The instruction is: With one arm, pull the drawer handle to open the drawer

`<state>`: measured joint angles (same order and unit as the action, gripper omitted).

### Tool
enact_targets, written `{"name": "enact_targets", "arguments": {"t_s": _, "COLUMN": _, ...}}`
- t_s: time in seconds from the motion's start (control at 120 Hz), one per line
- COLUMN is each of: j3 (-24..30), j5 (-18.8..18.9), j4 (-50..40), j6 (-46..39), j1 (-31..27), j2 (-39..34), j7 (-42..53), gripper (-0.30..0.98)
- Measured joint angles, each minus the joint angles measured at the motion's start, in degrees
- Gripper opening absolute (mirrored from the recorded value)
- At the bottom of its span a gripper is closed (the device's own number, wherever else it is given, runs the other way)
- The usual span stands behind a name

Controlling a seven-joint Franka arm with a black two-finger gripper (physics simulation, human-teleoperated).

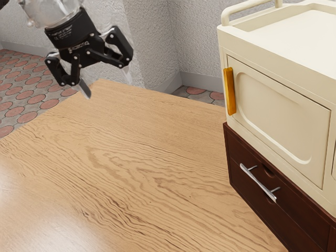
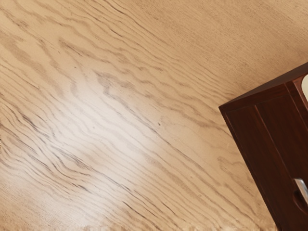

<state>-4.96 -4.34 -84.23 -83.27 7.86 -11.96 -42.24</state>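
My gripper (image 1: 107,86) hangs in the air, beyond reach of the chest (image 1: 231,152), with its fingers (image 1: 85,89) spread and nothing between them. In the exterior view it shows against the desk's far left corner. The desk (image 1: 121,173) lies below, and the chest stands on it at the exterior view's right, near the far edge.

The drawer (image 1: 299,207) sits in the chest, its front flush, so I take it to be shut. Its handle (image 1: 258,182) is a straight bar along that front, held off the wood by two posts (image 1: 275,189), presumably to leave room behind for a finger. In the wrist view I catch one end of it.

A cabinet (image 1: 315,89) rests on top of the chest; its weight may help steady things when I pull. The upright orange pull (image 1: 229,92) belongs to the cabinet's door (image 1: 283,113), not to my job.

I judge the work is at its approach. I should come over low, turn so one finger goes above the bar and one below, close, then draw straight out; pulling askew could slip me off or bind the drawer.
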Motion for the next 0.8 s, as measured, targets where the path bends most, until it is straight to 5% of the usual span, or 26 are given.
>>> {"name": "enact_targets", "arguments": {"t_s": 0.35, "j3": 0.18, "j5": -0.93, "j4": -20.65, "j6": -15.92, "j1": 7.24, "j2": -6.73, "j7": -12.43, "gripper": 0.66}}
{"name": "enact_targets", "arguments": {"t_s": 0.8, "j3": 2.51, "j5": -5.83, "j4": -25.38, "j6": -33.28, "j1": 10.79, "j2": -2.21, "j7": -20.16, "gripper": 0.65}}
